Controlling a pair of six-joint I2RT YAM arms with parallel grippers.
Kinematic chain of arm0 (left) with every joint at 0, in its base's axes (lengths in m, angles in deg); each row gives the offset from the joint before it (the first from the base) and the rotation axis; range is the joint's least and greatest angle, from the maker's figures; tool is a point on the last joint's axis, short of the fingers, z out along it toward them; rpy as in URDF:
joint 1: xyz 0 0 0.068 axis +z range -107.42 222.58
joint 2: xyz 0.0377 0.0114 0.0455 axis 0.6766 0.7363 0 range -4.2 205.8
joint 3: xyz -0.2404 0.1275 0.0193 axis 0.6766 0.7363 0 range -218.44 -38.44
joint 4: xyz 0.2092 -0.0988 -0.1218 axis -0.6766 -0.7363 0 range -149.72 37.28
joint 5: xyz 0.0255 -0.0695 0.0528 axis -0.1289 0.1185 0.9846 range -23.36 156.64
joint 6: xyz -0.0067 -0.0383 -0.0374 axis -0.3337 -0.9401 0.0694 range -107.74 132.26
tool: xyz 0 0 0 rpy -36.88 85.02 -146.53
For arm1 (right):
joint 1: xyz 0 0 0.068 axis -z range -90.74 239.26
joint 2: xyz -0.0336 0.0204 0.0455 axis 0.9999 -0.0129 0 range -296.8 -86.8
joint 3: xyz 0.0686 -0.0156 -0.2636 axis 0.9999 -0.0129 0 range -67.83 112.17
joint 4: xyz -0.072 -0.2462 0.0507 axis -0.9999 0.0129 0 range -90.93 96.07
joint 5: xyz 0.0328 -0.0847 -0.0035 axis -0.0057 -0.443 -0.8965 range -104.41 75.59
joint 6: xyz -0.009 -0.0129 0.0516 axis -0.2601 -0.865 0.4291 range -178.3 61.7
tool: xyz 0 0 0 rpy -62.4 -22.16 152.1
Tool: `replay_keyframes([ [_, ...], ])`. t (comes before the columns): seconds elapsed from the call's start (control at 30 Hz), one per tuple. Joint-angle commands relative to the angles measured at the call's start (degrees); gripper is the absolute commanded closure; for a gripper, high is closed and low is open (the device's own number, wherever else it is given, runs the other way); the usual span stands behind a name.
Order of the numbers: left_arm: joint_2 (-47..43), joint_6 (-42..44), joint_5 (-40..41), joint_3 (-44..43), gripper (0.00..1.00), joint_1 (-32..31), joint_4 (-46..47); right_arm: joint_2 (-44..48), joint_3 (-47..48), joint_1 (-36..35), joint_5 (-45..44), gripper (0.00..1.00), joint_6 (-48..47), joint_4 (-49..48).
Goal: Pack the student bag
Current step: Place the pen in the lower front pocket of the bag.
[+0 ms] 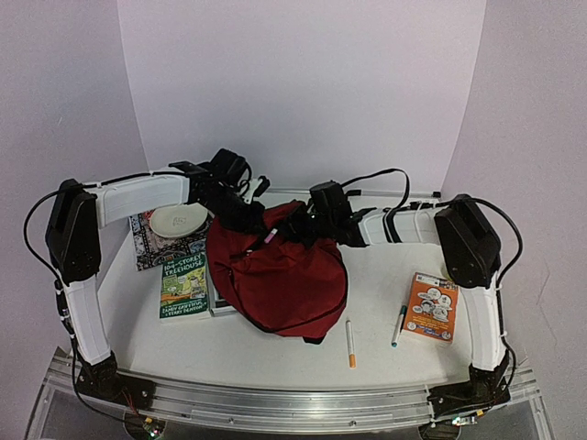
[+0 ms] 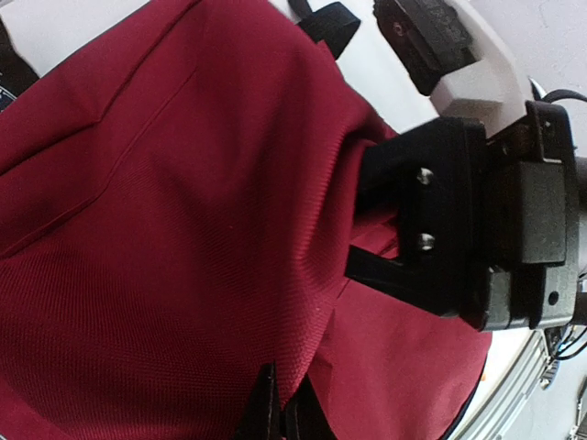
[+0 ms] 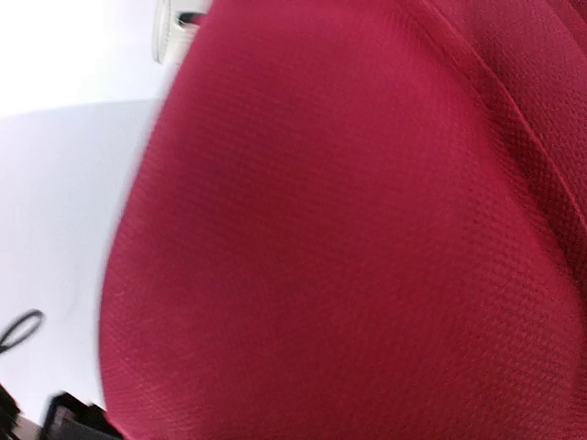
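Left claw (image 2: 282, 408) and right claw (image 2: 359, 218) are each pinching shut on the red backpack (image 1: 275, 270), at its far edge, probably opening it for packing.

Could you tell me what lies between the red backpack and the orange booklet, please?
In the top view: a white-and-orange pen nearer the backpack, and a blue-tipped pen beside the orange booklet.
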State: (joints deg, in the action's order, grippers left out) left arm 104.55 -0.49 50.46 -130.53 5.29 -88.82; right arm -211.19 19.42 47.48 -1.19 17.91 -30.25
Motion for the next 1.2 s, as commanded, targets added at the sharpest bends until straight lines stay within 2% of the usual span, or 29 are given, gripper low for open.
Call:
replay_keyframes([
  [0.0, -2.88, -1.51, -3.98, 0.56, 1.0, -0.17, 0.36, -2.86, 3.61, -0.73, -6.71, 0.96, 4.4, -9.18],
  [0.1, -2.96, -0.83, -2.89, -0.03, 1.0, -0.15, 0.33, -2.54, 4.32, -1.31, -6.56, 0.77, 2.15, -7.09],
  [0.2, -3.04, -0.08, -1.3, -0.44, 1.0, -0.19, 0.29, 1.52, 0.73, -1.82, -6.6, 0.61, -1.15, -4.19],
  [0.37, -3.85, 0.27, 0.6, 0.93, 1.0, -0.19, 0.33, 10.59, -6.63, -3.09, -7.66, 0.48, -7.61, 2.58],
  [0.57, -4.59, 1.35, 2.05, 2.6, 1.0, -0.15, 0.54, 19.7, -10.07, -5.12, -8.45, 0.4, -16.32, 18.18],
  [0.8, -5.5, 2.95, 1.3, 3.49, 1.0, -0.15, 1.25, 26.87, -13.36, -7.78, -13.64, 0.34, -24.39, 42.82],
  [1.07, -5.83, 3.81, 1.7, 5.68, 1.0, -0.16, 2.53, 26.96, -14.29, -13.04, -24.08, 0.32, -25.46, 67.11],
  [1.17, -5.87, 4.04, 1.38, 6.31, 1.0, -0.15, 2.7, 25.81, -15.19, -15.05, -24.03, 0.31, -24.52, 71.29],
])
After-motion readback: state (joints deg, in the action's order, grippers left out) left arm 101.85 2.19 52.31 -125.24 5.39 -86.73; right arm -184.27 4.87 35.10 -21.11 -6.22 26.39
